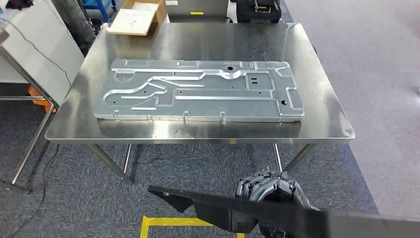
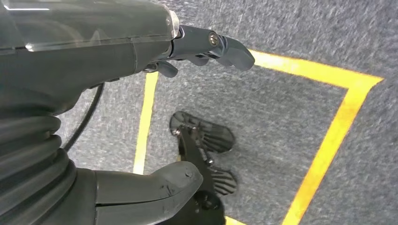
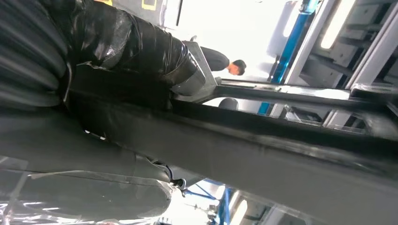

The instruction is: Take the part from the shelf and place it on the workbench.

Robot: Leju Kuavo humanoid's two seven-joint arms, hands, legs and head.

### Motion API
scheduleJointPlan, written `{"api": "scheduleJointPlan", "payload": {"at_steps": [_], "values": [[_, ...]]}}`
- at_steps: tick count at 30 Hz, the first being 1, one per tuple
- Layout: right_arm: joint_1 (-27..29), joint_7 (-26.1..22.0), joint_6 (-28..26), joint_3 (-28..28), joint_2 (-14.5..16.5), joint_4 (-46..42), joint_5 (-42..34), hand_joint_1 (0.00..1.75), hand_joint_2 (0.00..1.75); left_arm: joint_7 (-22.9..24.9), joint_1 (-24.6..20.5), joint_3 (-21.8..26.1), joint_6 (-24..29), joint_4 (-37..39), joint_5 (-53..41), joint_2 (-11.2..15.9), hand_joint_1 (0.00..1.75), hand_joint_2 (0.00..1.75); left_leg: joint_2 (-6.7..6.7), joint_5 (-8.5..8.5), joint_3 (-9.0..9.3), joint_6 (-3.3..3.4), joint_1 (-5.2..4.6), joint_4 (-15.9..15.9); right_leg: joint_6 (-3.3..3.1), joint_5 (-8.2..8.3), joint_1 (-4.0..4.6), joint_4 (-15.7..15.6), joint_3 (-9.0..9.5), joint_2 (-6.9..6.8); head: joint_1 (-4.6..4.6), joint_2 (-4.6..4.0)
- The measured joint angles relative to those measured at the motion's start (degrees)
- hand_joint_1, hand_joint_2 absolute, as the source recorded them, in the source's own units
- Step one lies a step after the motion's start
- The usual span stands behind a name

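Low in the head view, the right hand [image 1: 270,191] has its fingers clenched around a long dark part [image 1: 218,208], whose long axis runs across the frame's bottom edge. Above it lies the counter [image 1: 317,69], already carrying a grey metal plate [image 1: 198,91]. On the left in the left wrist view, the left hand [image 2: 141,117] hangs released over the floor.

Workbench [image 1: 322,130]: ahead of the robot, centre of the head view.
Panel [image 1: 198,91]: lies flat on the workbench, lengthwise left to right, near its front edge.
Cardboard box [image 1: 136,17]: behind the workbench's far left corner.
Part [image 1: 277,210]: before the workbench, below its front edge, in the right hand [image 1: 267,186].
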Motion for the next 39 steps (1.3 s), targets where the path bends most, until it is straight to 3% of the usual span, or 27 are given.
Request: {"api": "scheduleJointPlan", "payload": {"at_steps": [2, 3, 6, 7, 8, 9, 11, 13, 15, 17, 19, 21, 22, 23, 24, 26, 28, 30, 33, 35, 37, 38, 39], "values": [[-0.24, 0.4, 0.56, -0.45, 0.01, 0.15, -0.17, 1.75, 1.75, -0.08, -0.14, 0.0, -0.05, 0.0, -0.11, -0.09, 0.0, 1.75, 0.12, -0.41, -0.15, -0.54, -0.03, 1.37, -0.49, 0.04, -0.39, -0.69, 0.89, 0.01, -0.03, 0.0], [-0.4, 0.52, 0.67, -0.55, 0.03, 0.22, -0.22, 1.75, 1.75, -0.09, -0.22, 0.0, -0.06, 0.0, -0.19, -0.14, 0.0, 1.75, 0.14, -1.26, -1.13, -0.79, 0.0, 3.39, -0.78, -0.08, -0.63, -0.96, 1.41, -0.02, -0.04, 0.0], [-0.66, 0.71, 0.83, -0.8, 0.09, 0.48, -0.26, 1.75, 1.75, -0.05, -0.2, 0.0, -0.05, 0.0, -0.38, -0.23, 0.0, 1.75, 0.16, -5.28, -7.46, -1.45, 0.3, 13.85, -1.25, -0.85, -0.76, -1.08, 2.4, -0.14, -0.07, 0.0], [-0.66, 0.83, 0.97, -0.9, 0.1, 0.59, -0.27, 1.75, 1.75, -0.02, -0.09, 0.0, -0.04, 0.0, -0.39, -0.24, 0.0, 1.75, 0.16, -5.6, -9.3, -1.59, 0.38, 16.07, -1.22, -1.19, -0.77, -1.02, 2.71, -0.11, -0.06, 0.0], [-0.67, 0.96, 1.11, -0.99, 0.1, 0.7, -0.27, 1.75, 1.75, 0.0, 0.01, 0.0, -0.04, 0.0, -0.39, -0.24, 0.0, 1.75, 0.17, -4.66, -10.2, -1.69, 0.46, 16.23, -1.14, -1.56, -0.81, -0.96, 3.14, -0.07, -0.07, 0.0], [-0.67, 1.08, 1.22, -1.05, 0.1, 0.79, -0.27, 1.75, 1.75, 0.02, 0.08, 0.0, -0.04, 0.0, -0.4, -0.23, 0.0, 1.75, 0.19, -2.53, -10.08, -1.74, 0.54, 14.3, -1.01, -1.98, -0.86, -0.91, 3.7, -0.04, -0.07, 0.0], [-0.72, 1.2, 1.33, -1.13, 0.1, 0.91, -0.27, 1.75, 1.75, 0.03, 0.13, 0.0, -0.04, 0.0, -0.4, -0.23, 0.0, 1.75, 0.27, 2.63, -7.78, -1.66, 0.61, 6.87, -0.6, -2.87, -0.93, -0.88, 5.04, -0.02, -0.05, 0.0], [-0.82, 1.25, 1.34, -1.22, 0.1, 1.01, -0.27, 1.75, 1.75, 0.05, 0.07, 0.0, -0.04, 0.0, -0.4, -0.23, 0.0, 1.75, 0.45, 3.78, -6.14, -1.22, 0.34, 1.87, 0.07, -3.58, -0.88, -0.89, 5.65, -0.03, -0.08, 0.0], [-0.93, 1.29, 1.34, -1.3, 0.1, 1.11, -0.27, 1.75, 1.75, 0.07, 0.08, 0.0, -0.03, 0.0, -0.4, -0.25, 0.0, 1.75, 0.49, 3.28, -5.69, -0.45, 0.14, 0.92, 0.86, -4.1, -0.73, -1.15, 5.95, -0.04, -0.09, 0.0], [-1.04, 1.3, 1.34, -1.38, 0.1, 1.14, -0.27, 1.75, 1.75, 0.08, 0.18, 0.0, -0.02, 0.0, -0.41, -0.26, 0.0, 1.75, 0.44, 3.91, -5.13, 0.35, 0.41, 0.67, 1.53, -4.98, -0.73, -0.3, 6.17, -0.09, -0.08, 0.0], [-1.11, 1.29, 1.32, -1.52, 0.1, 1.11, -0.27, 1.75, 1.75, 0.04, 0.11, 0.0, -0.04, 0.0, -0.43, -0.26, 0.0, 1.75, 0.48, 3.72, -4.62, 1.08, 0.6, 0.45, 1.96, -7.48, -0.84, 4.56, 3.94, -0.07, -0.08, 0.0], [-0.97, 1.28, 1.18, -1.71, 0.1, 1.1, -0.27, 1.75, 1.75, -0.1, 0.03, 0.01, -0.08, 0.0, -0.45, -0.23, 0.0, 1.75, 0.47, 3.24, -4.19, 1.52, 0.54, 0.47, 2.24, -10.57, -0.95, 12.5, -0.85, -0.03, -0.08, 0.0], [-0.83, 1.28, 1.01, -1.8, 0.11, 1.1, -0.28, 1.75, 1.75, -0.19, 0.04, 0.02, -0.11, 0.0, -0.46, -0.22, 0.0, 1.75, 0.42, 2.95, -3.9, 1.58, 0.51, 0.47, 2.33, -11.02, -1.01, 15.42, -2.98, -0.03, -0.08, 0.0], [-0.66, 1.28, 0.83, -1.9, 0.11, 1.1, -0.31, 1.75, 1.75, -0.26, 0.05, 0.05, -0.13, 0.0, -0.46, -0.2, 0.0, 1.75, 0.34, 2.62, -3.49, 1.56, 0.51, 0.47, 2.37, -10.19, -1.07, 16.36, -4.19, -0.03, -0.08, 0.0], [-0.49, 1.28, 0.64, -2.0, 0.11, 1.1, -0.35, 1.75, 1.75, -0.31, 0.08, 0.09, -0.14, 0.0, -0.46, -0.18, 0.0, 1.75, 0.24, 2.23, -2.94, 1.47, 0.5, 0.48, 2.31, -8.12, -1.12, 14.94, -4.23, -0.04, -0.08, 0.0], [-0.25, 1.28, 0.44, -2.26, 0.11, 1.09, -0.43, 1.75, 1.75, -0.38, 0.12, 0.18, -0.15, 0.0, -0.45, -0.15, 0.0, 1.75, 0.08, 1.39, -1.74, 1.17, 0.5, 0.41, 1.77, -2.66, -1.05, 7.44, -1.75, -0.03, -0.08, 0.0], [-0.16, 1.28, 0.42, -2.48, 0.11, 1.04, -0.46, 1.75, 1.75, -0.45, 0.03, 0.24, -0.17, 0.0, -0.45, -0.15, 0.0, 1.75, -0.01, 0.64, -1.05, 0.59, 0.4, 0.32, 1.09, 0.0, -0.66, 1.52, 0.46, -0.02, -0.08, 0.0], [-0.09, 1.26, 0.41, -2.63, 0.14, 0.94, -0.5, 1.75, 1.75, -0.51, -0.04, 0.27, -0.19, 0.0, -0.46, -0.15, 0.0, 1.75, -0.01, 0.23, -0.81, -0.12, 0.38, 0.01, 0.63, -0.2, -0.34, 0.33, 0.82, 0.11, -0.08, 0.0], [-0.05, 1.25, -0.1, -3.0, 0.25, 0.81, -0.46, 1.75, 1.75, -0.67, -0.11, 0.28, -0.24, -0.02, -0.57, -0.11, 0.0, 1.75, 0.15, -0.9, -0.8, -0.97, 0.31, 1.16, -0.11, -0.21, -0.91, -0.62, 1.59, 0.28, -0.09, 0.0], [-0.59, 1.25, -0.65, -3.69, 0.34, 0.86, -0.48, 1.75, 1.75, -0.78, -0.15, 0.28, -0.32, -0.02, -0.79, -0.04, 0.0, 1.75, 0.19, -3.55, -3.64, -1.39, 0.38, 6.85, -0.62, -0.42, -1.1, -1.0, 2.17, 0.16, -0.1, 0.0], [-1.56, 1.45, -0.84, -4.86, 0.36, 1.08, -0.89, 1.75, 1.75, -0.73, -0.1, 0.29, -0.4, -0.02, -0.99, 0.04, 0.0, 1.75, 0.19, -5.99, -8.14, -1.69, 0.45, 14.07, -0.88, -0.86, -1.02, -0.96, 2.52, 0.1, -0.1, 0.0], [-2.26, 1.8, -0.84, -5.64, 0.33, 1.24, -1.36, 1.75, 1.75, -0.65, -0.05, 0.29, -0.46, -0.02, -1.1, 0.05, 0.0, 1.75, 0.19, -5.84, -9.69, -1.76, 0.46, 15.87, -0.87, -1.14, -1.0, -0.94, 2.81, 0.13, -0.11, 0.0], [-3.12, 2.33, -0.82, -6.58, 0.26, 1.4, -2.04, 1.75, 1.75, -0.56, -0.01, 0.3, -0.53, -0.02, -1.22, 0.07, 0.0, 1.75, 0.21, -4.53, -10.24, -1.75, 0.46, 15.59, -0.8, -1.46, -0.99, -0.92, 3.19, 0.18, -0.11, 0.0]]}}
